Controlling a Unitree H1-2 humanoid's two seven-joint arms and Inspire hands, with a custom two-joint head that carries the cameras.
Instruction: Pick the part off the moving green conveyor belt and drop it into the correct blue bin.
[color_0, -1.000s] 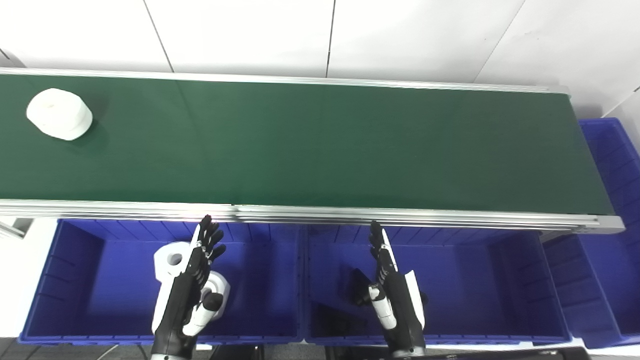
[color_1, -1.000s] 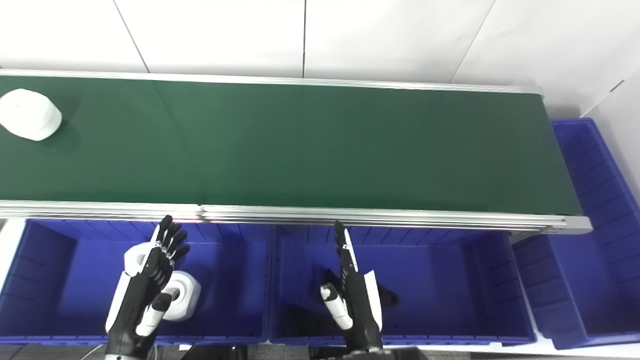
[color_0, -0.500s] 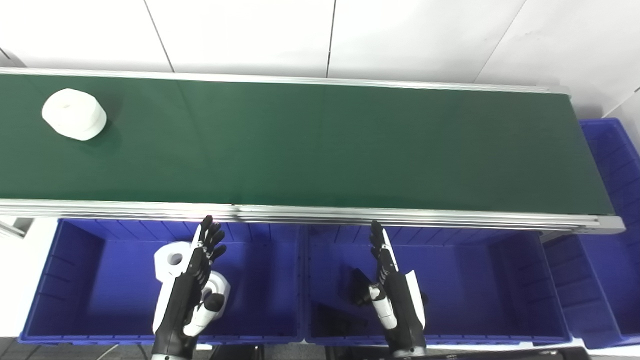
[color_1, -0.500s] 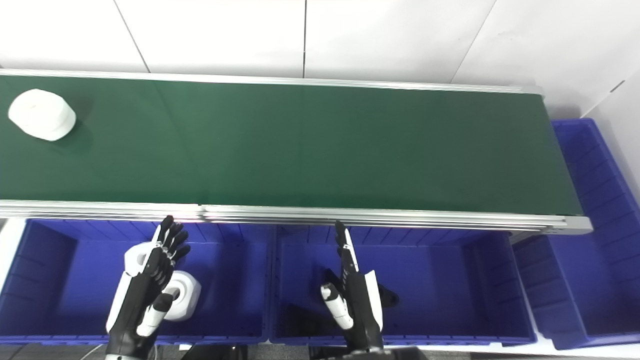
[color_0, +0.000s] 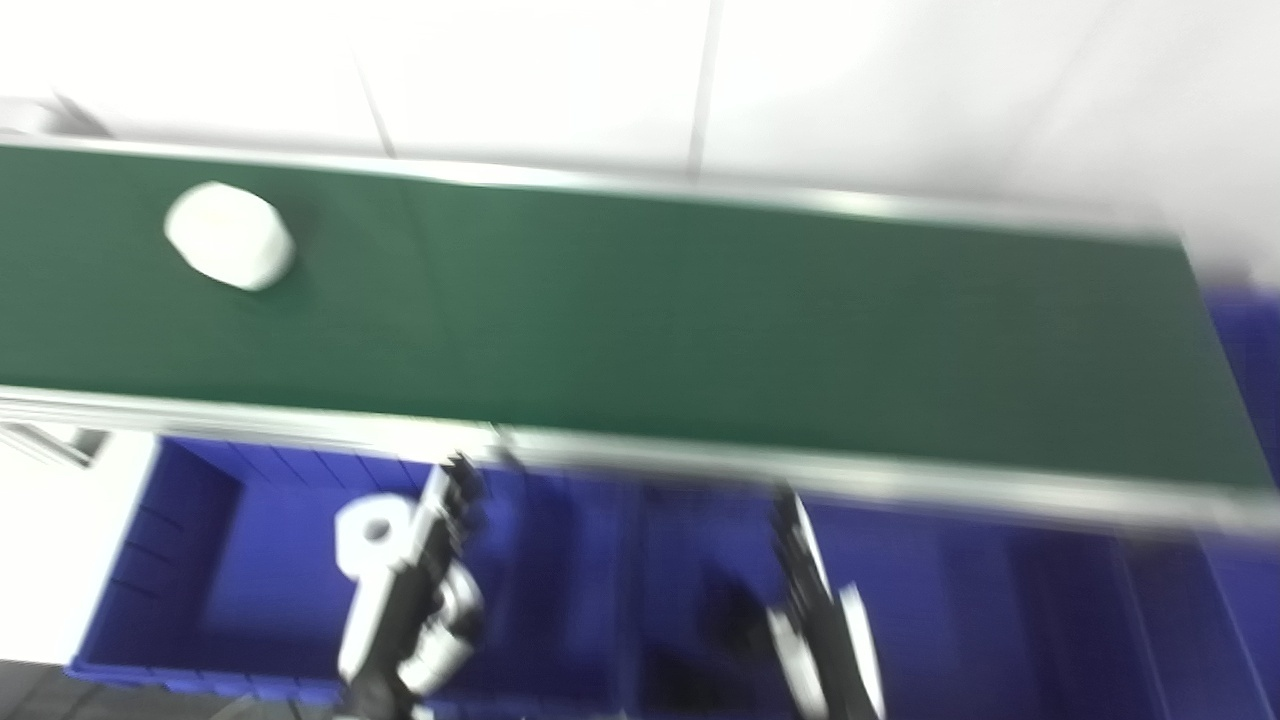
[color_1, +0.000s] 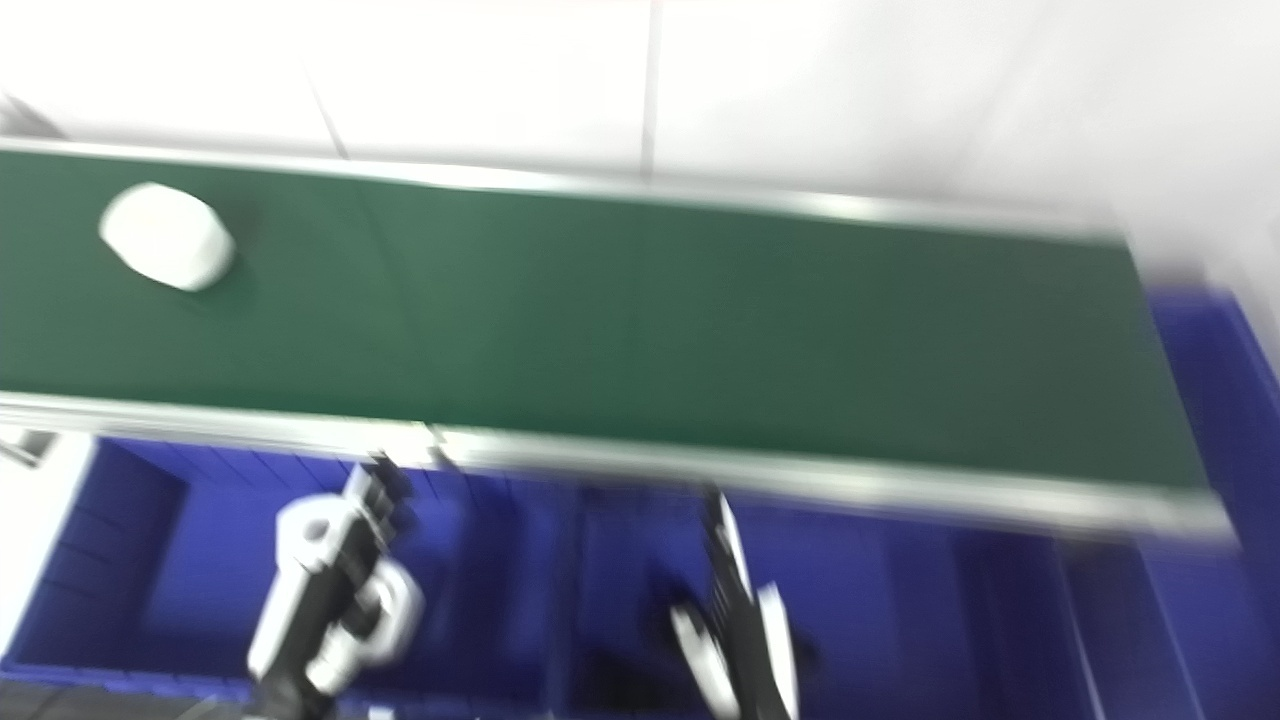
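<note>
White wall behind, a white part (color_0: 229, 236) rides the belt's (color_0: 640, 320) far-left end; both hands, left (color_0: 405, 610) and right (color_0: 820, 625), hang empty, fingers extended, over blue bins (color_0: 190, 590).

Two blurred, side-by-side head views, high above conveyor belt (color_0: 640, 320) and blue bins (color_0: 200, 600), largely overlapping.

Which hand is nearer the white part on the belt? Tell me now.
Left. The left hand hangs over the left bin, below and right of the white part on the belt. The right hand is over the middle bin, much farther right.
</note>
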